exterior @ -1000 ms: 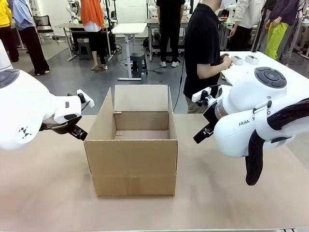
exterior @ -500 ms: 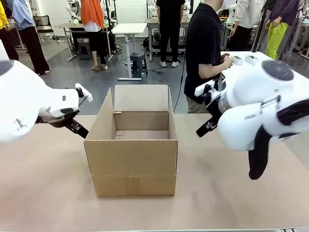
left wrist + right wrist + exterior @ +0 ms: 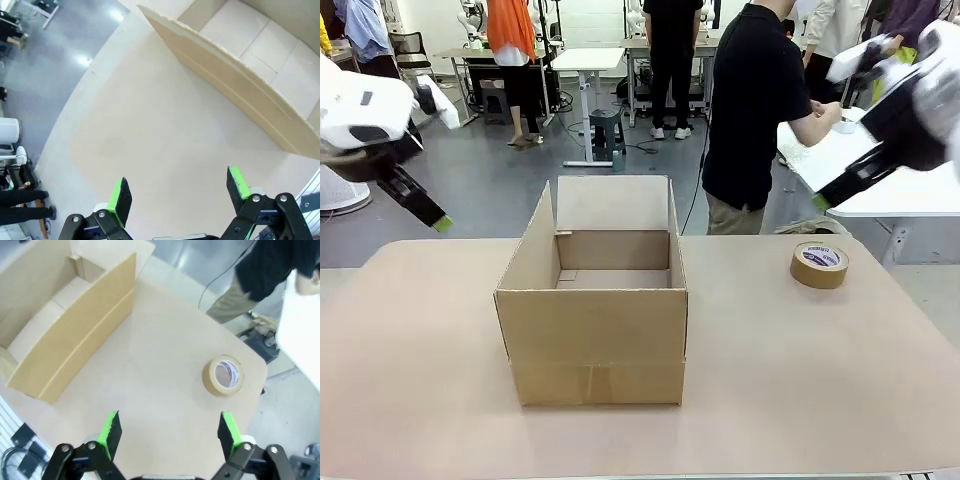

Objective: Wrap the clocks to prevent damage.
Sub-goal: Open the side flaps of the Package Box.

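Note:
A white clock is in view on the white side table. An open cardboard box [image 3: 592, 300] stands empty in the middle of the table. My left gripper [image 3: 435, 218] hangs high over the table's far left corner, well clear of the box. In the left wrist view its green-padded fingers [image 3: 120, 196] stand wide apart over bare tabletop, so the left gripper [image 3: 179, 189] is open and holds nothing. My right gripper [image 3: 825, 196] is raised at the far right, above a roll of brown tape [image 3: 819, 264]. Seen from the right wrist, the right gripper [image 3: 168, 428] is open and empty.
A person in a black shirt [image 3: 752, 110] stands beyond the far edge, turned toward a white side table [image 3: 880, 190]. The tape roll [image 3: 224, 375] lies flat near the table's far right corner. The box wall [image 3: 235, 75] rises to my left gripper's right. The tan tabletop [image 3: 800, 380] spreads around the box.
Both arms have lifted up and swung outward, away from the box. The right arm's move has uncovered the tape roll. The person has turned toward the side table.

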Action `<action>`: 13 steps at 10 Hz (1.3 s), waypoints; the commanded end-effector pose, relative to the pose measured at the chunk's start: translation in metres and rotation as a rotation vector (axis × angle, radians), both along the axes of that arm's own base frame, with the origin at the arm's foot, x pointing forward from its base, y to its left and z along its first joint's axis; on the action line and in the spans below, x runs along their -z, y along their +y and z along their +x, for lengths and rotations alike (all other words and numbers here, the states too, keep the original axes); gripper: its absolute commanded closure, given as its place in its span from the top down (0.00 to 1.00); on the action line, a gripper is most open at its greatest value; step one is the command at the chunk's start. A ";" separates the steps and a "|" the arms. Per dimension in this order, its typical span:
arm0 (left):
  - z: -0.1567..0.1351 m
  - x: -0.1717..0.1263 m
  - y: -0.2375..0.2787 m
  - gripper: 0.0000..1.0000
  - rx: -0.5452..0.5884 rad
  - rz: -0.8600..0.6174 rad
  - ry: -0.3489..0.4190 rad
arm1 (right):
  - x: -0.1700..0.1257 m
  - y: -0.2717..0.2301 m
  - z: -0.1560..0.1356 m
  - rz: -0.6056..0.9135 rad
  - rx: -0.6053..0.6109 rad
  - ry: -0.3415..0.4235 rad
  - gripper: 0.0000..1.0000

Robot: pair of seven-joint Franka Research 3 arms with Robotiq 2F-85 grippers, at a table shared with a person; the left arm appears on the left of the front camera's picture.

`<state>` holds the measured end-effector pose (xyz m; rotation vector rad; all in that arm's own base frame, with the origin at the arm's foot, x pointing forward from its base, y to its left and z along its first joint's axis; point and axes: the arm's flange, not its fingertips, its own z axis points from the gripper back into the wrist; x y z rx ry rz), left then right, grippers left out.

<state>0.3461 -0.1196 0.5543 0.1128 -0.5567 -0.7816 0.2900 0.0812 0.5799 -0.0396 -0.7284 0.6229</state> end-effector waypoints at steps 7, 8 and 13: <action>0.000 0.000 0.000 1.00 0.000 0.000 0.000 | 0.000 0.000 0.000 0.000 0.000 0.000 1.00; -0.001 0.000 0.000 1.00 -0.002 0.012 0.008 | 0.000 -0.002 -0.002 -0.020 0.002 0.008 1.00; 0.023 -0.065 0.074 1.00 0.519 -0.163 0.058 | -0.047 -0.092 0.043 0.273 -0.485 0.134 1.00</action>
